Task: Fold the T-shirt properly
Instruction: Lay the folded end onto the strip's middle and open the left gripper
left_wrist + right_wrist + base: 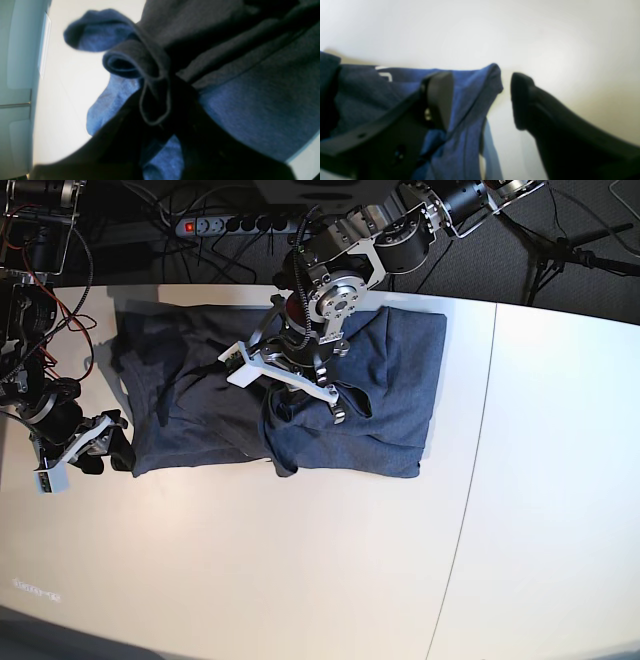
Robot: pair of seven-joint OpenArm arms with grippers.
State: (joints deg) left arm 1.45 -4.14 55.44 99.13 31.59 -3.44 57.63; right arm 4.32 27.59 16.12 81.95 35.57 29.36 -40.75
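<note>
Two arms reach over a blue T-shirt (407, 380) that lies rumpled on the pale worktop (350, 570). The left jaws (156, 120) pinch a bunched fold of it; the right jaws (481, 100) stand apart, astride a corner, gripping nothing. I'd call this the early gathering and straightening, with the right side needing to close on that corner next. The cloth looks soft, matte and faintly heathered, with ropy creases mid-body and flatter panels outward.
</note>
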